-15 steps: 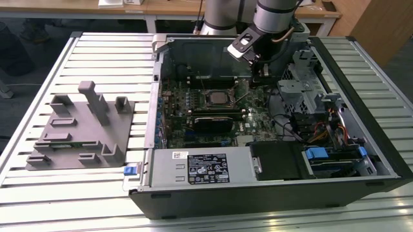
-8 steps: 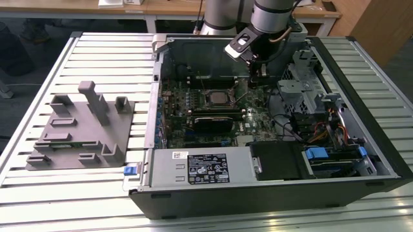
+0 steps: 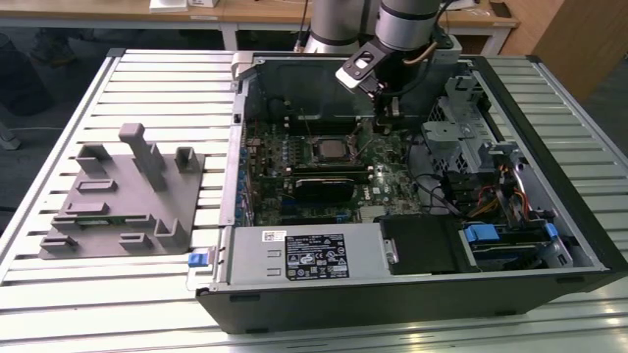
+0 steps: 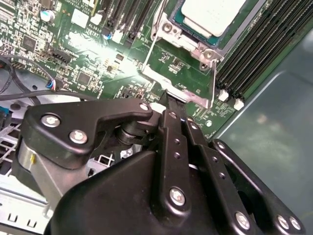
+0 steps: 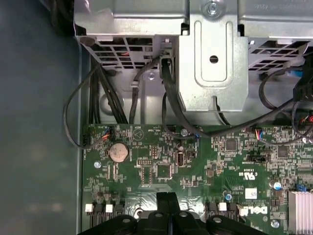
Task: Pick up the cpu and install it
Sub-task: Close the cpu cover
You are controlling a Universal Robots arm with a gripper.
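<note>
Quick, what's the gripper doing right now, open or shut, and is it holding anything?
Gripper: shut, holding nothing. The cpu lies in the socket.

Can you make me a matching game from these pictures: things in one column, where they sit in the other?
1 cpu
2 pincer
3 grey stand
4 coin battery

A on the slatted table, outside the computer case
B in the socket frame
C on the green board, near black cables
D over the board, shut

Pairs: 1-B, 2-D, 3-A, 4-C
</note>
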